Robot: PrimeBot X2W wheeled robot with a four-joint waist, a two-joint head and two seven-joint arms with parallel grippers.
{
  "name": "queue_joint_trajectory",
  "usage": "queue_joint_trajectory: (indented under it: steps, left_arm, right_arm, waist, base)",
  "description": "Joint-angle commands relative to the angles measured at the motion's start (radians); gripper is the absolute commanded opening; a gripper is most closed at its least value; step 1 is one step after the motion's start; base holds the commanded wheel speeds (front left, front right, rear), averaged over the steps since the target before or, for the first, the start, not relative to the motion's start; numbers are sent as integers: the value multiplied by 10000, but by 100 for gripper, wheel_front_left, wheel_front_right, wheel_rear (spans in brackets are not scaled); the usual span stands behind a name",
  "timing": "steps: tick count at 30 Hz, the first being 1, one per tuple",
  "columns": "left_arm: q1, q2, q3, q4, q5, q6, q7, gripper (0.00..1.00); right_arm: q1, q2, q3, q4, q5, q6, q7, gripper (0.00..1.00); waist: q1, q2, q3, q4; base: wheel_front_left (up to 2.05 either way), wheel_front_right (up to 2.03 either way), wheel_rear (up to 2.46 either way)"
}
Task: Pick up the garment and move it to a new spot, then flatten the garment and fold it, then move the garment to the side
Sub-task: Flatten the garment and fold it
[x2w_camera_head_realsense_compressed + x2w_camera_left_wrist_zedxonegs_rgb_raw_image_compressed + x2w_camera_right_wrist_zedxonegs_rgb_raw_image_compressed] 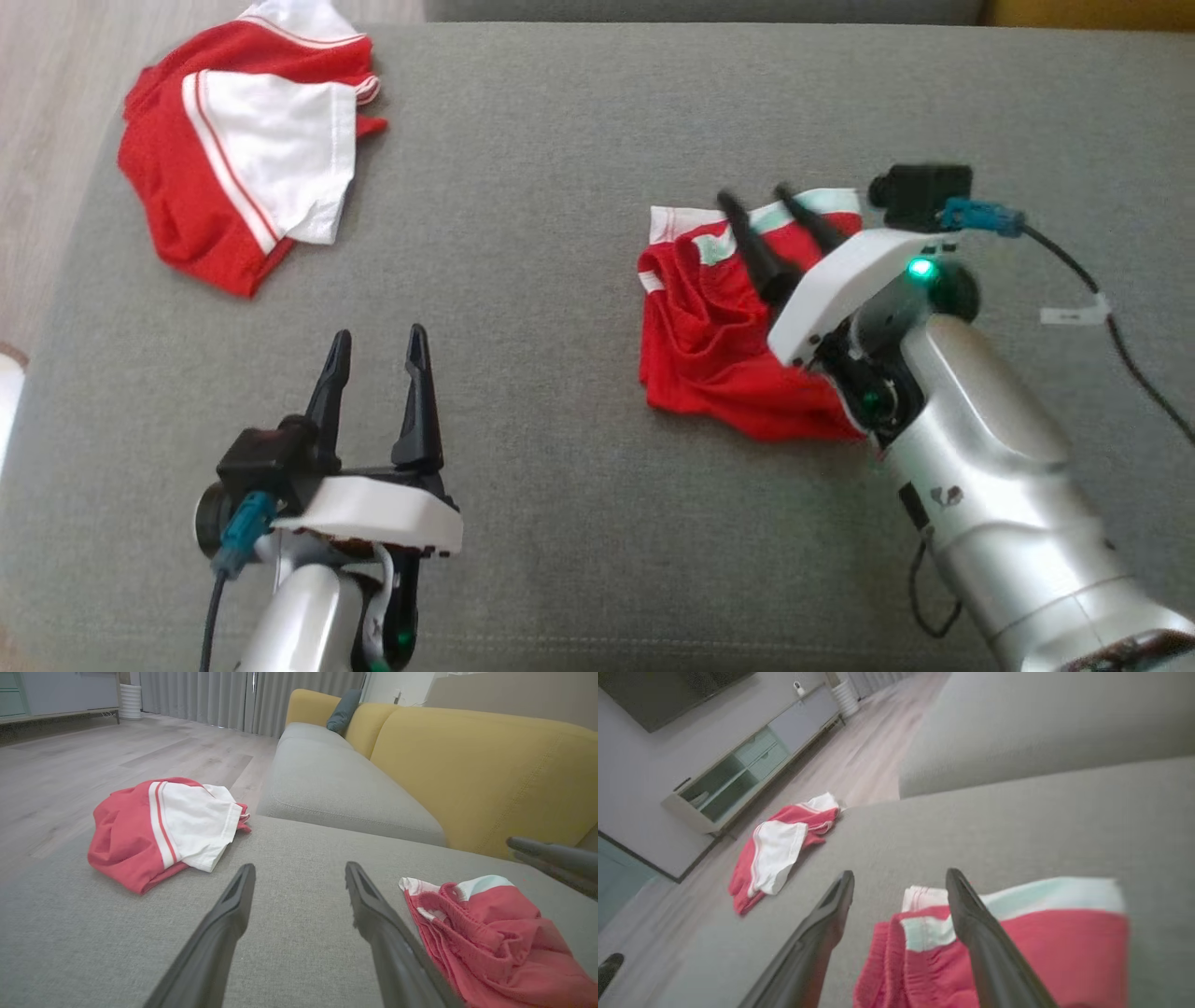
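The garment (pixel 233 149), red with a white sleeve and striped trim, lies bunched and folded over at the far left of the grey cushion (pixel 523 187); it also shows in the left wrist view (pixel 159 826) and the right wrist view (pixel 777 854). My left gripper (pixel 379 332) (pixel 300 865) stands open near the front left, well short of the garment, with nothing between its fingers. My right gripper (pixel 752 193) (pixel 900 872) is open too, its fingers hovering over a smaller crumpled red garment (pixel 709 345) (pixel 490 933) (pixel 1045 942) with white edging.
The cushion's left edge drops to a wooden floor (pixel 47 84). A second grey seat (pixel 336 784) and a yellow backrest (pixel 490 774) lie beyond. A black cable (pixel 1120 336) trails from my right wrist. A low cabinet (pixel 752 760) stands across the room.
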Motion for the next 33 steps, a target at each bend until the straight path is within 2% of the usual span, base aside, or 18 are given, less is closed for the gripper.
queue_joint_trajectory:
  steps: [1, 11, 19, 22, 28, 33]
  left_arm:
    - [-243, 5, 273, -336, -20, 58, -120, 100]
    - [-6, 3, 591, -474, 54, 118, -120, 100]
    - [507, 198, 964, -519, 229, 68, -120, 100]
    - [732, 195, 1039, -582, 260, 69, -120, 100]
    - [1141, 155, 985, -543, 294, 67, -120, 100]
    - [1336, 121, 923, -495, 311, 66, -120, 100]
  right_arm:
    - [-526, 190, -52, -265, -583, 65, -547, 100]
    - [660, 10, -2177, -546, -3682, 65, -3122, 100]
    - [2895, 160, -3785, -2236, -5371, 65, -3689, 100]
    - [3704, 193, -4004, -3024, -5559, 65, -3619, 100]
    - [4985, 201, -4247, -4334, -5055, 65, -3278, 100]
    - [5627, 202, -4331, -4918, -4858, 65, -3075, 100]
  waist:
    - [0, 0, -64, -95]
    - [0, 0, -581, -530]
    - [0, 0, -1108, -681]
    - [0, 0, -1302, -701]
    - [0, 0, -1625, -655]
    - [0, 0, -1743, -613]
  base:
    - [0, 0, 0]
    - [0, 0, 0]
    - [0, 0, 0]
    - [0, 0, 0]
    - [0, 0, 0]
    - [0, 0, 0]
